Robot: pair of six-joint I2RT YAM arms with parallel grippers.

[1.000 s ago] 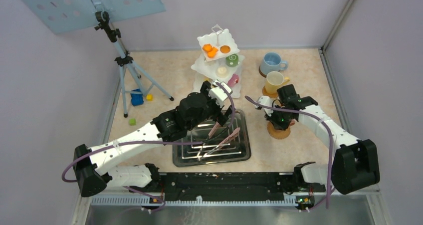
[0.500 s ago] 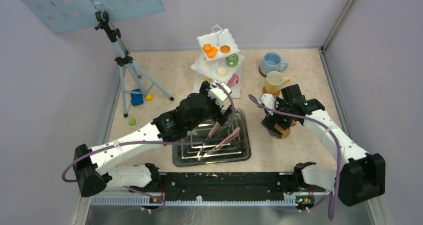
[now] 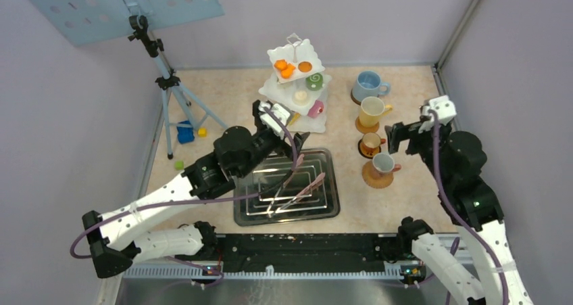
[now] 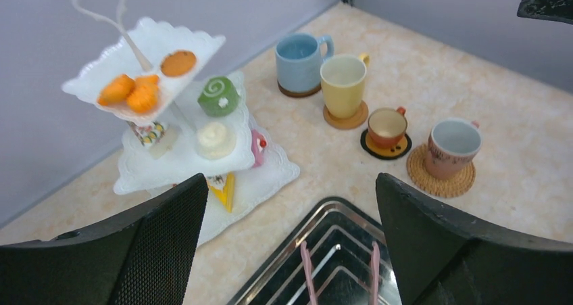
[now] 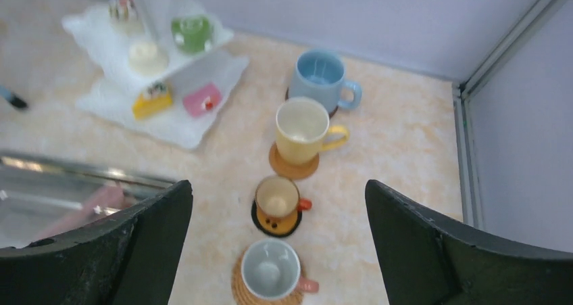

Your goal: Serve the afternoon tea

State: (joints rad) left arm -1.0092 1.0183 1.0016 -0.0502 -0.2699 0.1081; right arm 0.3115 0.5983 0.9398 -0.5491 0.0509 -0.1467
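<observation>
Four mugs stand in a row on round coasters at the right: blue [image 3: 368,85], yellow [image 3: 372,109], brown [image 3: 369,143] and grey [image 3: 382,163], the grey one on a woven coaster [image 5: 238,288]. The white three-tier stand [image 3: 295,82] carries orange pastries [image 4: 132,92], a green swirl [image 4: 218,95], a cream one [image 4: 215,137] and a pink one [image 5: 203,99]. My right gripper [image 3: 400,137] hangs open and empty above and to the right of the mugs. The left gripper [image 3: 284,130] is open and empty between the stand and the tray.
A rectangular steel tray [image 3: 331,210] lies in the middle near the front, with pink tongs [image 3: 304,186] in it. A tripod [image 3: 165,88] stands at the back left, with small blue [image 3: 186,132] and green [image 3: 179,164] blocks by its feet. Walls close the back and right.
My right gripper opened, let go of the grey mug on its woven coaster, and rose back to the right. The left arm rose a little.
</observation>
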